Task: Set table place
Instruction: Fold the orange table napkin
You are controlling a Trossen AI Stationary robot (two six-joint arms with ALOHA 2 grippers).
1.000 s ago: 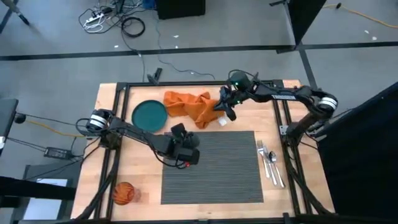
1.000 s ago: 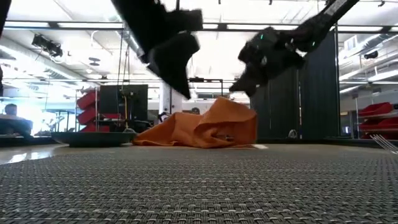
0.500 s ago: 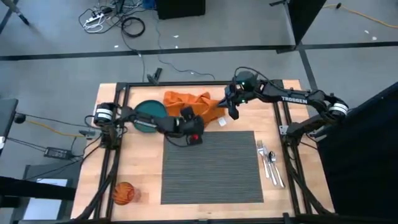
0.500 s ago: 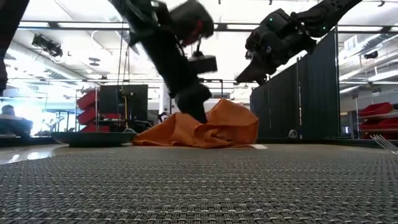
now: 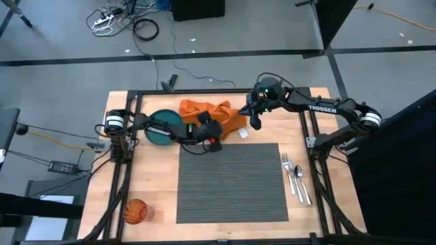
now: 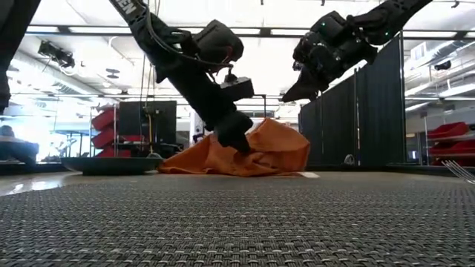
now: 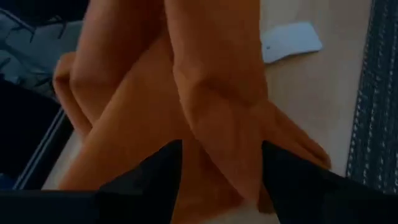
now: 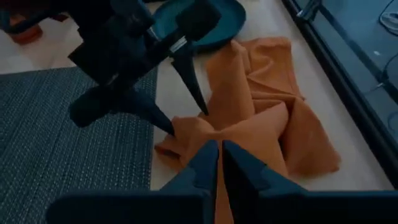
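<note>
High view: wood table (image 5: 153, 184), grey floor; left gripper (image 7: 217, 165) jaws spread astride napkin (image 5: 216, 112); right gripper (image 8: 219, 163) jaws closed.

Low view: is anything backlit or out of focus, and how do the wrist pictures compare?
Low view: bright ceiling lights silhouette both arms; the placemat is soft nearest the lens. Left wrist view: the orange napkin fills the middle of the picture, blurred from closeness, between the open left pincer. Right wrist view: dim, but the napkin folds are clear beyond the shut right pincer.

Soft creased cloth napkin (image 5: 212, 113), ribbed woven placemat (image 5: 231, 182), light wood table (image 5: 153, 184)
</note>
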